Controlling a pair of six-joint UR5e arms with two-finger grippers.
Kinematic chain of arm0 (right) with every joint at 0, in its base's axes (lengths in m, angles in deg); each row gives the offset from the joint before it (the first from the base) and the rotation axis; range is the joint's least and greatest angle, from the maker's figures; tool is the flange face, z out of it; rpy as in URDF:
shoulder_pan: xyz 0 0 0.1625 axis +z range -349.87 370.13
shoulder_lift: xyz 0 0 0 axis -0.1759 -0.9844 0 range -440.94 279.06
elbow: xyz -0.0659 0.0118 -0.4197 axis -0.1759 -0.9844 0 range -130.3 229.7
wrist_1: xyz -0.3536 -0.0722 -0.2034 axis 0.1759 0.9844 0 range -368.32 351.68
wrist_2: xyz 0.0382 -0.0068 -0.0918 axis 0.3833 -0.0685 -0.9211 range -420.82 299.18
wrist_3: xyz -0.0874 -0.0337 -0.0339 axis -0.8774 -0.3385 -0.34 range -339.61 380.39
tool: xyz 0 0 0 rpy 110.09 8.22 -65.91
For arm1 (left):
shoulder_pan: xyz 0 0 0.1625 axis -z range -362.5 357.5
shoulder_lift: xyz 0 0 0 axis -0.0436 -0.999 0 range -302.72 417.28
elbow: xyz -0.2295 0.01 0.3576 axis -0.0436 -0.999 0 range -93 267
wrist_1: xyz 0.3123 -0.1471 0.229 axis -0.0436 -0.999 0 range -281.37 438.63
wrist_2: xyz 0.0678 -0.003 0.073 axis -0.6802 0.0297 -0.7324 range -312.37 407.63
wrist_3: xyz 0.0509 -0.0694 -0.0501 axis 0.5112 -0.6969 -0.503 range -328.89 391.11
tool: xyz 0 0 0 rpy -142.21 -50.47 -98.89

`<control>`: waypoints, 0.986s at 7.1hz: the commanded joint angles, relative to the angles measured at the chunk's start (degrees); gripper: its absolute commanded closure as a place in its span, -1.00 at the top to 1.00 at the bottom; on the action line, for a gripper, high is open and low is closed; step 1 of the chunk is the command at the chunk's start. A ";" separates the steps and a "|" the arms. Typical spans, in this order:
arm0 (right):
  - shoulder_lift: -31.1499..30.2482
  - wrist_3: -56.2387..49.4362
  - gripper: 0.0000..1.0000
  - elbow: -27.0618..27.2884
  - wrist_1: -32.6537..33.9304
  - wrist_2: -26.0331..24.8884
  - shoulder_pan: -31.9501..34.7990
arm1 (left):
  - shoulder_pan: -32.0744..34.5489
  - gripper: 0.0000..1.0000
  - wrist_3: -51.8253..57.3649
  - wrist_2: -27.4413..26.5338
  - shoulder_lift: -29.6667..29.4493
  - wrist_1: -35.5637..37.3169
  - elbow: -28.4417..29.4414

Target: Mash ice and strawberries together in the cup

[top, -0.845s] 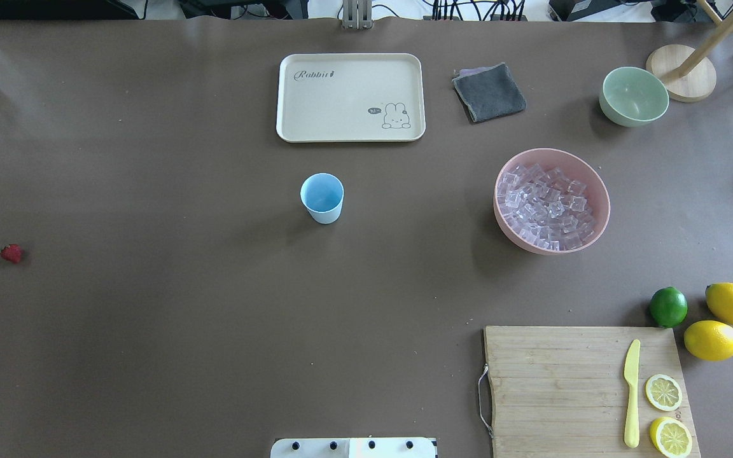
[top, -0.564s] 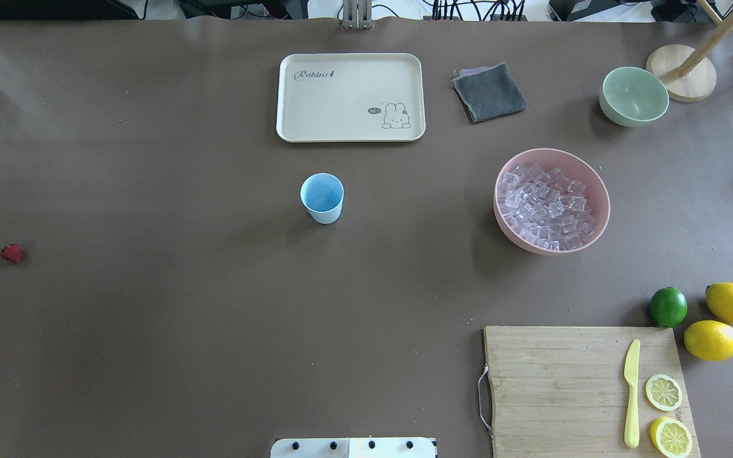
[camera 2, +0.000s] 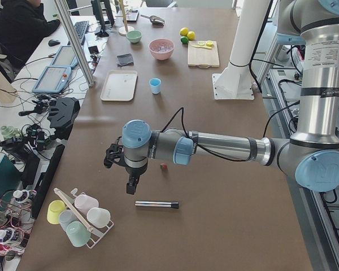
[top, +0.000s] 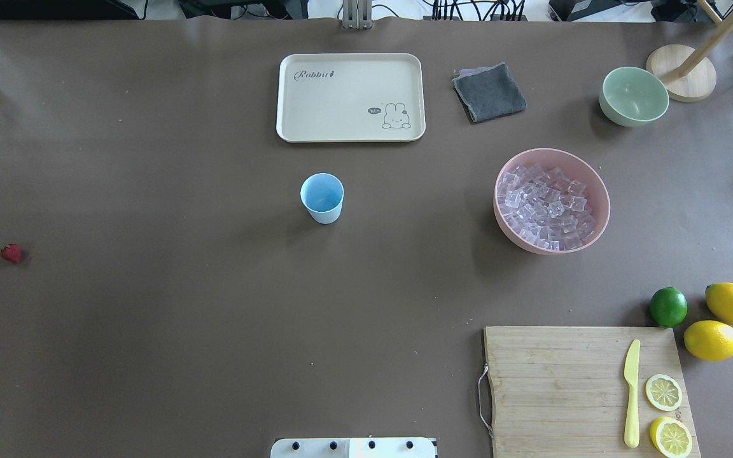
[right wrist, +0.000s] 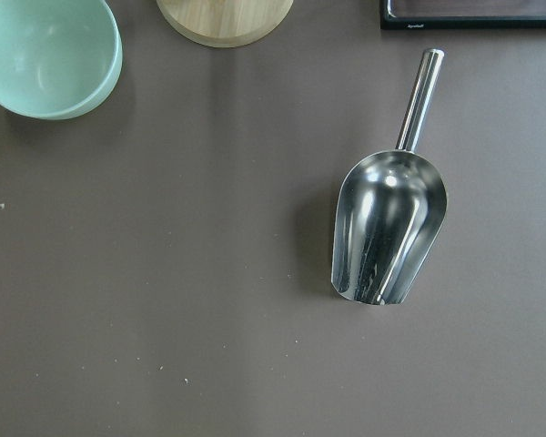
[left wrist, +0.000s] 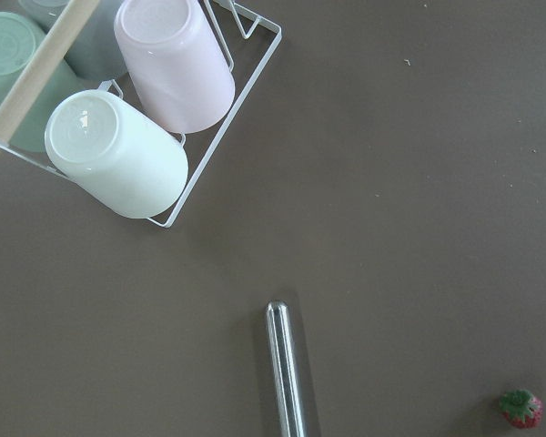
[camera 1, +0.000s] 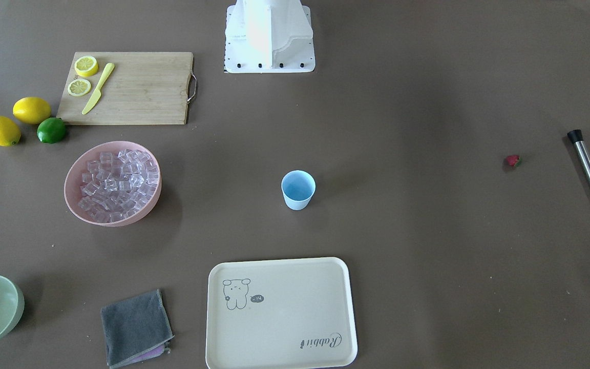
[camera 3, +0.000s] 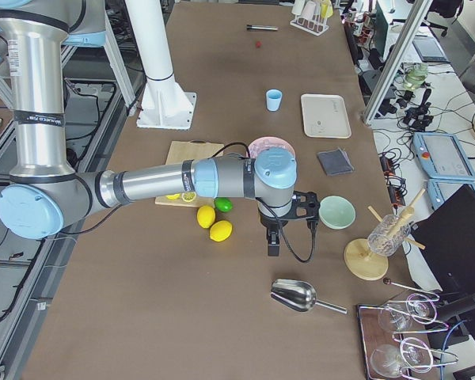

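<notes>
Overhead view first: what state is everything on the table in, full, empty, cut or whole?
cup: upright, empty
ice: piled in the pink bowl
strawberry: whole, lying loose
green bowl: upright, empty
tray: empty
lemon halves: cut, on the board
cloth: folded
scoop: lying down, empty
metal rod: lying flat

Silver arms (camera 2: 226, 145), pale-blue joint caps (camera 2: 137, 134)

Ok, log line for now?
cup empty | ice in pink bowl | strawberry outside cup | left end effector, right end effector: empty, open or closed unclear
</notes>
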State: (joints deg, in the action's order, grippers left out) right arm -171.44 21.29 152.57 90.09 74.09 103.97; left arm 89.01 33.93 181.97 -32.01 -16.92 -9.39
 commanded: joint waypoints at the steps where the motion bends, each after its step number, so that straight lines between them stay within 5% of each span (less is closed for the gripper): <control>1: 0.67 0.15 0.99 -0.13 -0.06 0.78 -0.15 | -0.37 0.98 -0.01 -0.13 0.44 -0.60 1.09; 7: 8.58 16.75 0.99 5.41 -6.26 -0.95 -19.62 | -0.28 0.97 0.26 0.21 1.14 -2.36 1.73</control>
State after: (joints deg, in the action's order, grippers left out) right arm -163.71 34.07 157.14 87.30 74.41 89.17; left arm 88.69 34.14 182.14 -30.89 -19.06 -7.71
